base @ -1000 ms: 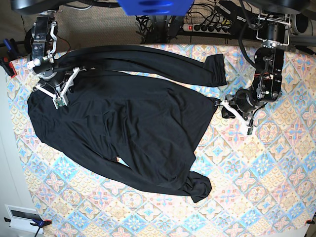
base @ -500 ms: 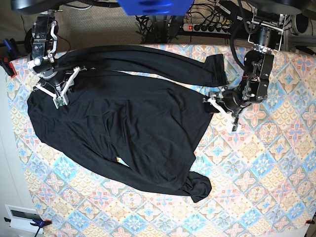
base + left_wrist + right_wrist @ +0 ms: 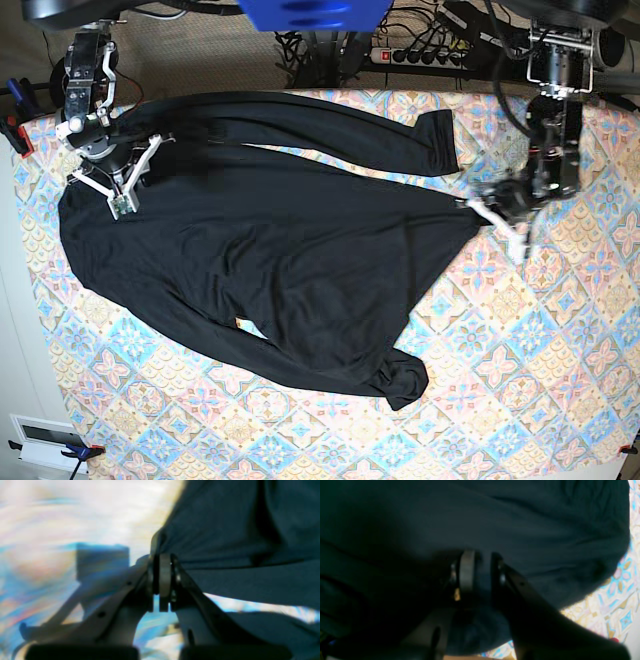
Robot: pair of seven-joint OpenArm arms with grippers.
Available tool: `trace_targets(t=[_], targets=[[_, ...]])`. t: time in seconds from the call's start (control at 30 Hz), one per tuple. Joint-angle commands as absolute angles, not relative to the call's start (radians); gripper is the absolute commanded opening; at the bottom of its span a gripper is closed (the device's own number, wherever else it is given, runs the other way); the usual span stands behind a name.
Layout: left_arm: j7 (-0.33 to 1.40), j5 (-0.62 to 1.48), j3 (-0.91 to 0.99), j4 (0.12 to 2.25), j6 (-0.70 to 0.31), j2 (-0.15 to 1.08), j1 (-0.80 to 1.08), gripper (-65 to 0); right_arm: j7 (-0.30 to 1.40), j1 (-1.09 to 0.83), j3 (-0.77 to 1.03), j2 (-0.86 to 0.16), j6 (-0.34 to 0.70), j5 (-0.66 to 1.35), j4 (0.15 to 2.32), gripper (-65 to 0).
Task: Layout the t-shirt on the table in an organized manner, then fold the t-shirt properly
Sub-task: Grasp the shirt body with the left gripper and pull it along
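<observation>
The black t-shirt [image 3: 260, 250] lies spread over the left and middle of the patterned table [image 3: 540, 350]. One long sleeve [image 3: 400, 140] runs along the back. The other sleeve ends in a bunched cuff [image 3: 400, 378] near the front. My left gripper [image 3: 480, 212] is at the shirt's right edge, which is drawn out to a point there. In the left wrist view that gripper [image 3: 160, 580] is shut on the fabric's edge [image 3: 225, 555]. My right gripper [image 3: 112, 190] hovers over the shirt's back left corner. The right wrist view shows it [image 3: 481, 572] part open above the t-shirt [image 3: 520, 517].
A power strip [image 3: 420, 55] and cables lie behind the table's back edge. Clamps [image 3: 15, 130] hold the cloth at the left edge. A white device [image 3: 45, 437] sits off the front left corner. Bare patterned cloth [image 3: 560, 400] covers the table's right side.
My left gripper moved in to the shirt's right edge, closed on it and pulled it rightward, stretching the body flatter. The right gripper stayed in place over the back left corner.
</observation>
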State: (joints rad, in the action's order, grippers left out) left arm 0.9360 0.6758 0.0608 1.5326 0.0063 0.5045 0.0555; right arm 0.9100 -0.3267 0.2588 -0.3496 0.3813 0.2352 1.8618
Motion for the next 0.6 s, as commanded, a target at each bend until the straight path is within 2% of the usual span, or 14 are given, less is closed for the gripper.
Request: trace_targets(t=[0.0,0.2,0.43,0.57], targets=[[0.928,0.671,0.119,1.544,0.007,0.522,0.065,-65.0,0.895,-0.321,0.266,-0.364,0.377,0.239,1.879,-54.3],[0.928,0.670,0.283,1.592,0.007,0.524,0.183,-65.0,0.895,-0.315,0.266,-0.364,0.377,0.239,1.874,-54.3],[0.928,0.631,0.300,1.606,0.008,0.522,0.225,-64.9,0.895,-0.225,0.170,-0.364,0.375,0.239,1.868,-54.1],[0.928,0.565,0.303,1.606,0.010,0.522,0.216,-61.1,0.895,-0.188,0.170,-0.364,0.375,0.239,1.827,-54.1]])
